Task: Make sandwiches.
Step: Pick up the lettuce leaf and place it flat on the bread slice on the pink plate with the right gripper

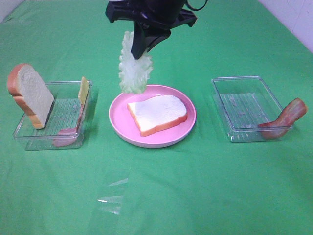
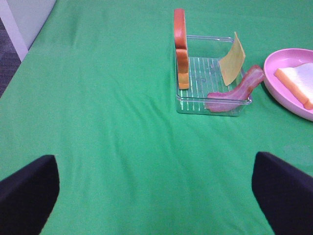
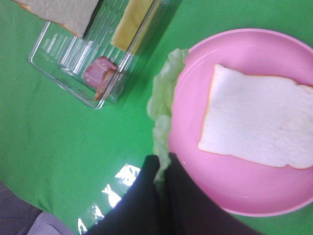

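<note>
The right gripper point(image 1: 142, 53) is clenched on the top edge of the pale green toy lettuce leaf point(image 1: 133, 73), probably light and floppy, which hangs over the rim of the round pink plate point(image 1: 117, 105) near the white bread slice point(image 1: 157, 113), while the left gripper point(image 2: 156, 196) stands released.

One white bread slice point(image 1: 157, 115) with orange-brown crust lies flat mid-way on the pink plate point(image 1: 146, 142). A pale green lettuce leaf point(image 1: 133, 71) hangs over the plate's far left rim, pinched by the right gripper point(image 1: 142, 51). In the left tray point(image 1: 29, 137), bread point(image 1: 32, 95), possibly two slices, stands on edge at the left wall. Yellow cheese point(image 1: 83, 90) leans on the right wall, with bacon point(image 1: 66, 136) at the near right corner. Another bacon strip point(image 1: 286, 120) drapes over the right tray point(image 1: 239, 79) at its near right corner.
</note>
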`<state>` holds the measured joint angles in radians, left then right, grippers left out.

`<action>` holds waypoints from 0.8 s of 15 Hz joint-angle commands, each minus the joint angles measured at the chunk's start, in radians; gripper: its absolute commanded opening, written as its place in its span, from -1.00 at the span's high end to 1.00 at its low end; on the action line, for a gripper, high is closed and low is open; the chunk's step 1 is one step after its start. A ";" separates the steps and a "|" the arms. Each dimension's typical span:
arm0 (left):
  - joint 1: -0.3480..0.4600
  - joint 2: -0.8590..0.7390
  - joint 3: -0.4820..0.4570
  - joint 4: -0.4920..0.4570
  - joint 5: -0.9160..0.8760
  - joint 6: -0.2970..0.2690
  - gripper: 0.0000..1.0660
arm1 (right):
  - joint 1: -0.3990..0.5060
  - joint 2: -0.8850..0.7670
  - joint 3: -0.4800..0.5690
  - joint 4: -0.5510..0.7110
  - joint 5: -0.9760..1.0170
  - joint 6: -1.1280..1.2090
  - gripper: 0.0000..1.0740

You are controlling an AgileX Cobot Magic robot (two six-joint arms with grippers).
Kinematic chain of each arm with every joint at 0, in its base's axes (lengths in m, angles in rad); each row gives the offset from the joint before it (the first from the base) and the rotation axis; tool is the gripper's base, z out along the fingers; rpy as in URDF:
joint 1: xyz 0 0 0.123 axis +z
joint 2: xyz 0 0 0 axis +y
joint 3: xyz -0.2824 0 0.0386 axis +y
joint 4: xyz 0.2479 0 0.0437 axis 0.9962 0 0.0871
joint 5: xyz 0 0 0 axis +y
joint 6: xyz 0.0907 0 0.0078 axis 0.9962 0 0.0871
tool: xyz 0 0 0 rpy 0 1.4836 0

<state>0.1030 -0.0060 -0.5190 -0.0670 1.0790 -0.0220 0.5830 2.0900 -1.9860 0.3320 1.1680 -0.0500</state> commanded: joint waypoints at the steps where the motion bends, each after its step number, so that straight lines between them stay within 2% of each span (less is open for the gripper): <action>1: -0.002 -0.014 0.001 0.000 -0.005 0.003 -0.88 | 0.015 0.037 -0.005 0.006 -0.026 -0.007 1.00; 6: -0.002 -0.014 0.001 0.000 -0.005 0.003 -0.88 | 0.012 0.153 -0.005 -0.042 -0.086 -0.007 1.00; 12: -0.002 -0.014 0.001 0.000 -0.005 0.003 -0.88 | 0.012 0.241 -0.005 -0.263 -0.097 0.050 1.00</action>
<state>0.1030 -0.0060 -0.5190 -0.0670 1.0790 -0.0220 0.5990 2.3280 -1.9860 0.0620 1.0750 -0.0090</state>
